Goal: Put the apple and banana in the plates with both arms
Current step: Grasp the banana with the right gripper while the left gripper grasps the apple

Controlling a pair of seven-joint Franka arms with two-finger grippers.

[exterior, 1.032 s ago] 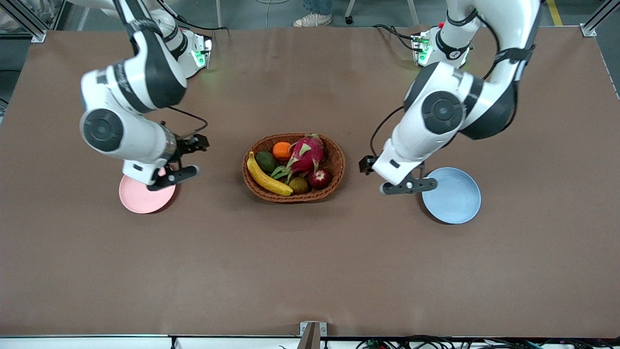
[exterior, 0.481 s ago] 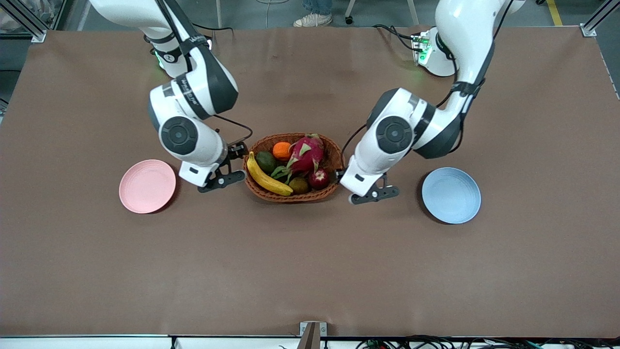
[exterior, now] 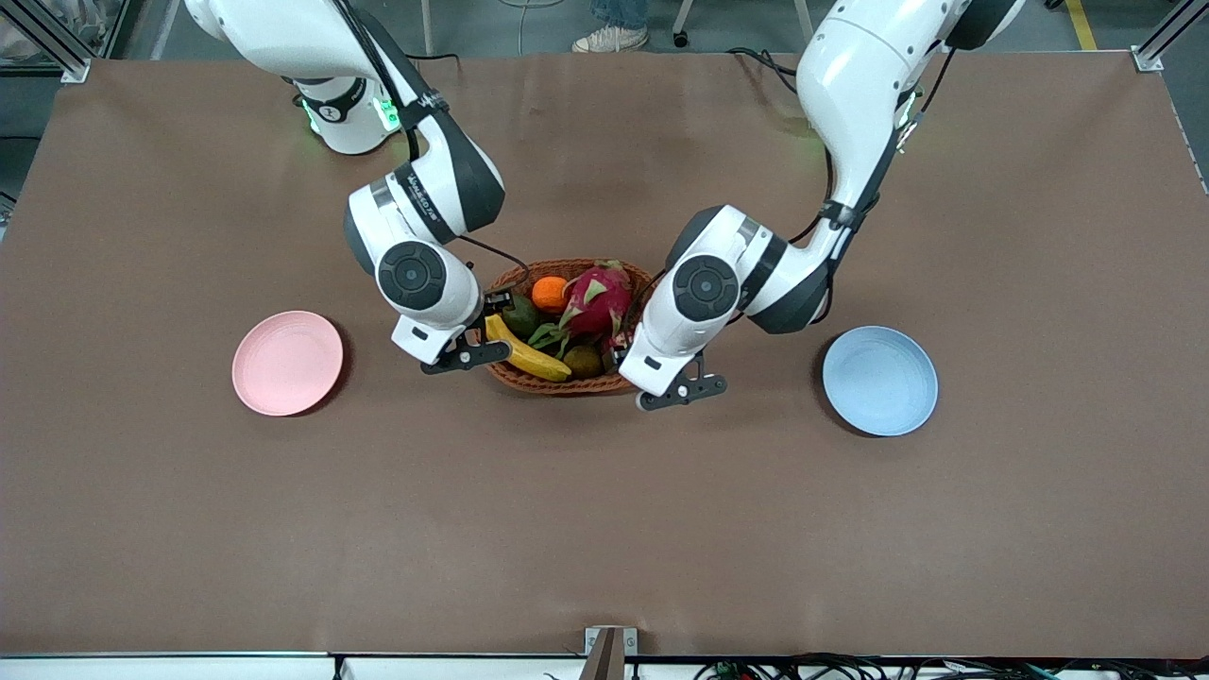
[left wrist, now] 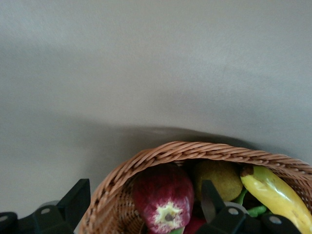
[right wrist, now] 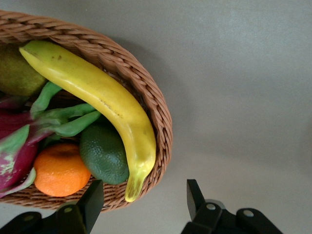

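My right hand [right wrist: 141, 204], wide open, is over the banana [right wrist: 100, 100] tip; left hand [left wrist: 146, 204], open too, straddles the apple [left wrist: 163, 204].

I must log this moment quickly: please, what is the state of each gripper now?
Left gripper: open, holding nothing, over the apple in the basket.
Right gripper: open, holding nothing, over the banana tip.
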